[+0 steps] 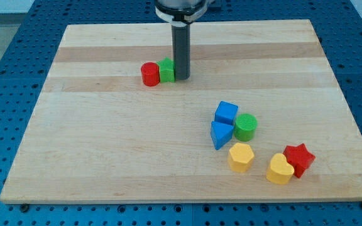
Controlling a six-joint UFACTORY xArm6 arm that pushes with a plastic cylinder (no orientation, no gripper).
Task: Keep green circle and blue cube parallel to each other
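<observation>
End effector first: my tip has no jaws, just a bare rod, resting on the tabletop in the upper middle, against a green block that touches a red cylinder. At lower right I see the green circle touching the blue cube, with a blue triangle, yellow hexagon, yellow heart and red star crowding below.

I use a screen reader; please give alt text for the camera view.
My tip touches a green block beside a red cylinder, far from the blue cube and green circle, which sit side by side.
</observation>
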